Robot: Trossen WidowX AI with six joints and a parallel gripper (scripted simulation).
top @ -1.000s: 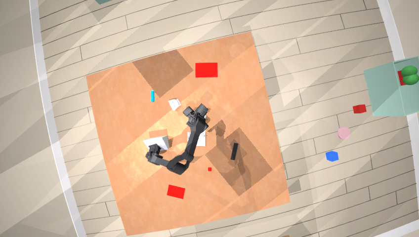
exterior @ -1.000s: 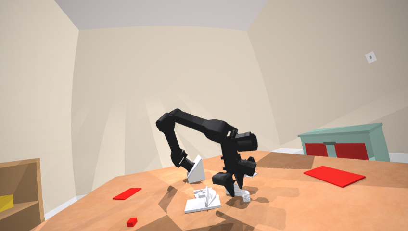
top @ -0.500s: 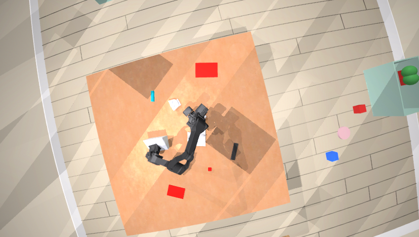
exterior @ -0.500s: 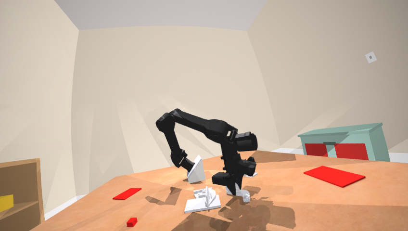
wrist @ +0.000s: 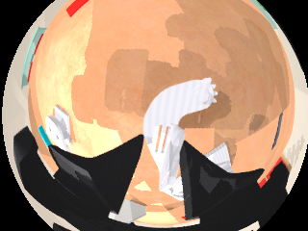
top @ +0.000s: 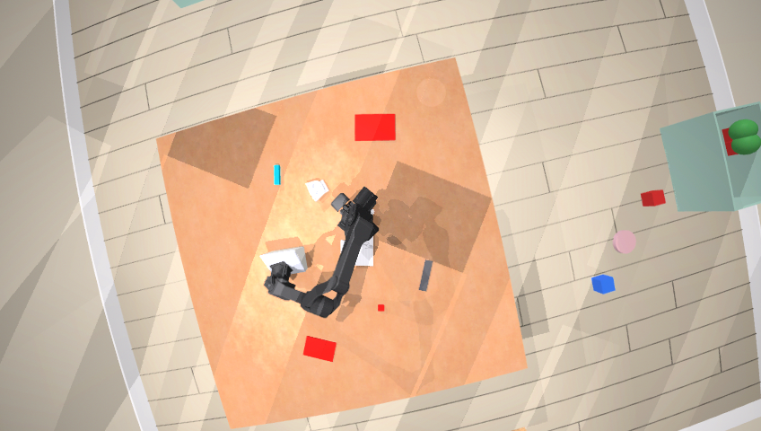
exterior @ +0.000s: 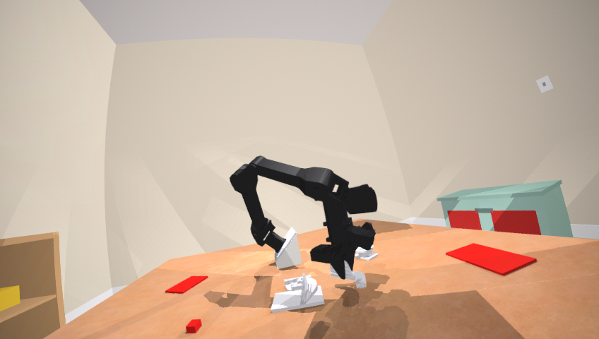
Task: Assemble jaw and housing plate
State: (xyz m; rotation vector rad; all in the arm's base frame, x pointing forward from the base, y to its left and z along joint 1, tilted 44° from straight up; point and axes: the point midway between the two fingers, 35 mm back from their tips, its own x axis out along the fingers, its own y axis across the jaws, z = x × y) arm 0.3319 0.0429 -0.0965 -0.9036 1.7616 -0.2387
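My gripper [wrist: 162, 141] [exterior: 342, 270] points down and is shut on the loose white jaw [wrist: 178, 111] [exterior: 358, 278], a curved piece with gear teeth at its far end. It holds the jaw low over the table, just right of the white base plate [exterior: 289, 304] [top: 366, 258] [wrist: 220, 155]. The other jaw [exterior: 307, 287] stands on its pin on that base. The white housing plate [top: 317, 189] [exterior: 365, 253] [wrist: 60, 124] lies flat on the table beyond the arm. The free pin is hidden.
On the orange table lie two flat red plates [top: 374, 127] [top: 319, 347], a small red cube [top: 380, 307], a grey bar [top: 425, 275] and a cyan bar [top: 276, 174]. The arm's white wedge mount [top: 285, 258] [exterior: 289, 251] stands left of the base.
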